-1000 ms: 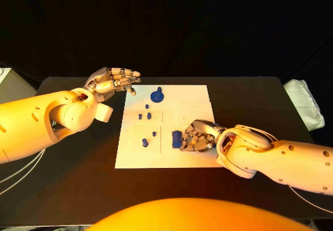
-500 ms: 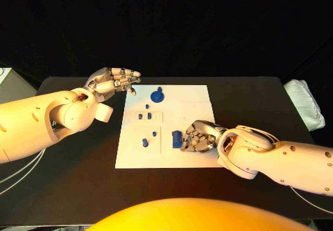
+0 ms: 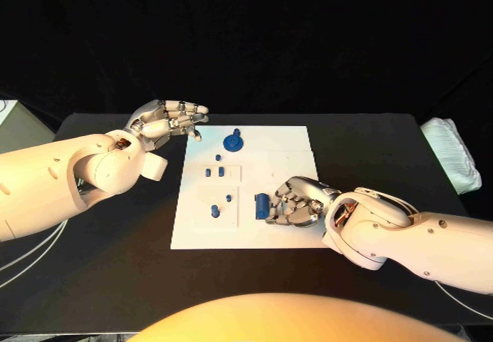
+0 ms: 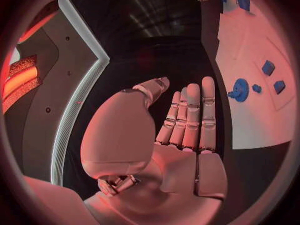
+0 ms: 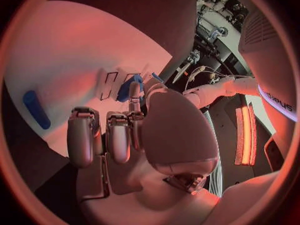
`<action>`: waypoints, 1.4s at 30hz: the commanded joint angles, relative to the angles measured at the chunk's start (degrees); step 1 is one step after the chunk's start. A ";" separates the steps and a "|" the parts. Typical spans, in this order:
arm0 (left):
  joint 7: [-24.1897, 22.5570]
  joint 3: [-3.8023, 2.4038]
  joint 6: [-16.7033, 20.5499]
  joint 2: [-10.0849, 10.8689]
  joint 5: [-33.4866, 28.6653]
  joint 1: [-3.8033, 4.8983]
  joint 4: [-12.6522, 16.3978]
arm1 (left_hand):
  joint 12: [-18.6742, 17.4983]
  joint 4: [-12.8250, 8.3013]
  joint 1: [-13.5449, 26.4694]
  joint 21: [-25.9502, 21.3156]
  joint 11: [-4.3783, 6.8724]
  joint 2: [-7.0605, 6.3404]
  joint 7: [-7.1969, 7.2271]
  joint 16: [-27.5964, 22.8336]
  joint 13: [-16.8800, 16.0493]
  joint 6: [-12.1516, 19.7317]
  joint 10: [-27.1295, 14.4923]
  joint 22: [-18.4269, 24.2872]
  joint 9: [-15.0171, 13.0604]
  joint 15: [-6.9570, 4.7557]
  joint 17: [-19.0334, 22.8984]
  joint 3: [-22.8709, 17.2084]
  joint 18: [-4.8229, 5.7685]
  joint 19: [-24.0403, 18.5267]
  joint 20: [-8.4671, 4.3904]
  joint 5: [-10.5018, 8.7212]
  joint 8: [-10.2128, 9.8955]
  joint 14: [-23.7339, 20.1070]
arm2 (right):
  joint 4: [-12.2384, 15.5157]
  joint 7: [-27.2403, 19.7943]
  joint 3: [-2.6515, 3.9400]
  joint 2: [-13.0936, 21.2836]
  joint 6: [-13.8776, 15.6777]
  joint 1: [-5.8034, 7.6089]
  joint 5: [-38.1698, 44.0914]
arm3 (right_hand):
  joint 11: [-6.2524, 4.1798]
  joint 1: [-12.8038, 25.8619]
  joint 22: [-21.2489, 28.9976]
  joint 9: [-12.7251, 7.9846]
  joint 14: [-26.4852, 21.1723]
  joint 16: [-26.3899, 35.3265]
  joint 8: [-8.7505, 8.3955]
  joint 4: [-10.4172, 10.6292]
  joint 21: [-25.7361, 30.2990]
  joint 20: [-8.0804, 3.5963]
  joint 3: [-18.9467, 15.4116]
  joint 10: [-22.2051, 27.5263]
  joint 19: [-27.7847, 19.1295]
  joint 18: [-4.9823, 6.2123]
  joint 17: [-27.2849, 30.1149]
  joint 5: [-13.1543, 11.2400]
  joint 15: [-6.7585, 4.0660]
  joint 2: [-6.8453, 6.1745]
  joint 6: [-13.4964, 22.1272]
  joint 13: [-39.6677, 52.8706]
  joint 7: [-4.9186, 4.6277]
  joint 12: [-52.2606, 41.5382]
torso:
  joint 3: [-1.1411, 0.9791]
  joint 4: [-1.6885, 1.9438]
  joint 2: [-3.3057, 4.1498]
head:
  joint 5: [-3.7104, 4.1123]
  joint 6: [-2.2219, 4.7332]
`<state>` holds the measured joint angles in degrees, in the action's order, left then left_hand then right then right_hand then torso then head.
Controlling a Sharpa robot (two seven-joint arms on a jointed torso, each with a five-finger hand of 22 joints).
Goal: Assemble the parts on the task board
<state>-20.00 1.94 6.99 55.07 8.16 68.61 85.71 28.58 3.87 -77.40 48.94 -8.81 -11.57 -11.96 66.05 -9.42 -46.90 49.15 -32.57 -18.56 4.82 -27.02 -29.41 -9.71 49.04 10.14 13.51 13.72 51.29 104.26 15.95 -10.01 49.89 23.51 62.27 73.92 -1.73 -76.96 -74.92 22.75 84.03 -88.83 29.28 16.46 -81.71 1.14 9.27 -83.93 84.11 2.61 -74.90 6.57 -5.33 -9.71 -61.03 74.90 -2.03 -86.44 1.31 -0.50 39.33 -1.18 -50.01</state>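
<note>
We see the white board point(image 3: 246, 187) lying in the middle of the black table point(image 3: 370, 146), with the blue pieces spread over it. A round gear-like piece point(image 3: 234, 142) sits at the far end, 2 small pegs point(image 3: 214, 172) lie in a shallow recess nearer the middle, and 2 more small pegs lie in the near-left recess.

The right hand point(image 3: 296, 202) hovers over the near-right part of the board, fingers curled down, just beside a long blue block point(image 3: 261, 205) on its left. In the right wrist view the block point(image 5: 36, 109) lies apart from the fingertips point(image 5: 81, 135), so we judge this hand clenched on nothing, probably poised to push or pick the block.

The left hand point(image 3: 167, 118) hangs above the table off the board's far-left corner, palm bare and fingers apart, grasping nothing. We take it as waiting out of the way.
</note>
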 commanded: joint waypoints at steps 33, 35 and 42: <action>0.06 -0.02 -1.38 -0.02 -0.21 0.01 -0.01 | 0.34 0.43 0.03 -0.39 -0.07 0.29 -0.45 0.00 0.08 0.46 -0.71 0.18 0.16 0.10 0.09 -0.02 -0.79 0.57 0.10 0.27 -0.03 -0.48 | -2.21 2.53 0.11 -1.99 3.73 0.01 7.67 | -0.73 -5.33 -10.26 -0.88 5.58 -0.28 0.23 -2.02 0.07 -0.73 7.38 -4.75 3.53 -0.72 -13.30 -0.05 -0.52 -0.04 -0.10 13.50 0.52 -0.27 | -0.02 0.06 0.00 | 0.11 0.01; 0.12 -0.02 -1.42 0.03 -0.21 0.01 0.01 | 0.34 0.43 0.03 -0.39 -0.07 0.29 -0.45 0.00 0.08 0.46 -0.71 0.18 0.16 0.10 0.09 -0.02 -0.79 0.57 0.10 0.27 -0.03 -0.48 | -2.08 2.27 0.11 -1.87 3.59 0.00 7.36 | -0.73 -5.36 -10.26 -0.94 5.57 -0.27 0.21 -2.07 0.09 -0.73 7.83 -4.77 3.53 -0.72 -13.29 0.27 -0.52 -0.22 -0.13 13.52 0.52 -0.31 | -0.04 0.03 0.03 | 0.01 0.01; 0.27 -0.02 -1.52 0.09 -0.21 0.01 -0.06 | 0.34 0.43 0.03 -0.39 -0.07 0.29 -0.45 0.00 0.08 0.46 -0.71 0.18 0.16 0.10 0.09 -0.02 -0.79 0.57 0.10 0.27 -0.03 -0.48 | -1.52 1.15 0.09 -1.42 2.98 -0.06 6.40 | -0.71 -5.22 -10.29 -1.03 5.57 -0.26 0.20 -2.08 0.08 -0.73 8.45 -4.76 3.54 -0.73 -13.27 0.65 -0.52 -0.67 -0.20 13.51 0.48 -0.27 | 0.04 -0.01 0.03 | 0.13 0.01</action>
<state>-19.61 1.95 6.65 55.18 8.16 68.61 85.64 28.58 3.87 -77.40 48.75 -8.80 -11.57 -11.96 66.05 -9.43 -46.90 48.74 -32.48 -18.49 4.82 -27.03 -29.41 -9.71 49.25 10.35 13.51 13.71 51.29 102.72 17.27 -9.97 48.37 26.91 62.22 79.94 -2.15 -82.22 -74.95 21.67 84.03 -88.80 29.61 14.40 -81.71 0.72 17.51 -83.93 84.11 2.61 -74.93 7.01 -5.33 -9.95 -61.22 74.90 -1.84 -86.44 1.31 -0.48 39.34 -1.05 -50.00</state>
